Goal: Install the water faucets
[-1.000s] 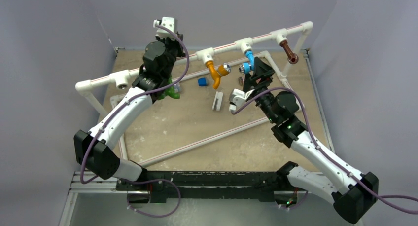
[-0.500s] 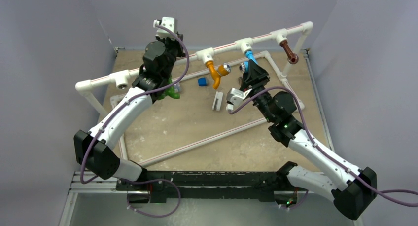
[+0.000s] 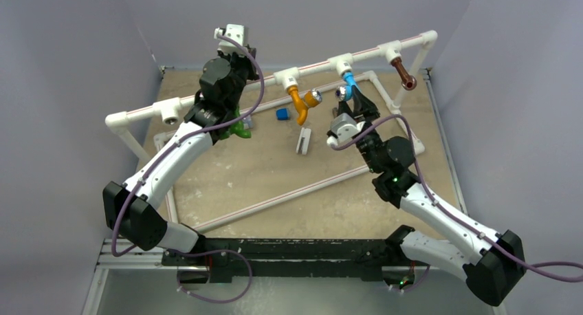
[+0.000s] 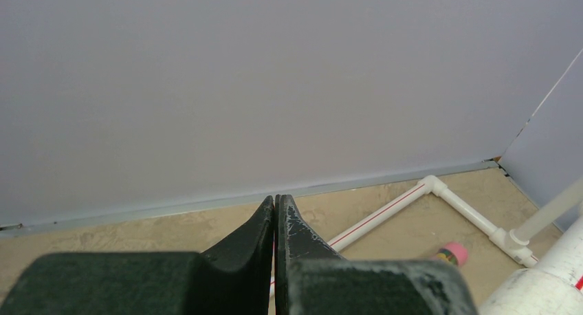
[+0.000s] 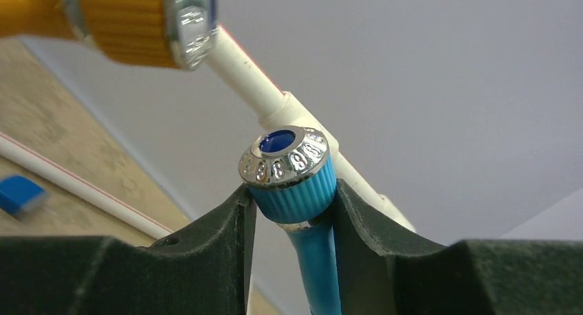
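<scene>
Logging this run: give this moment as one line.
right hand: shut on blue faucet; left hand: shut, empty; orange faucet, brown faucet: on pipe; green faucet: off pipe

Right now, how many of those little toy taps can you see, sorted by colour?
orange tap: 1
blue tap: 1
brown tap: 1
green tap: 1, partly hidden behind the left arm
Total: 4
</scene>
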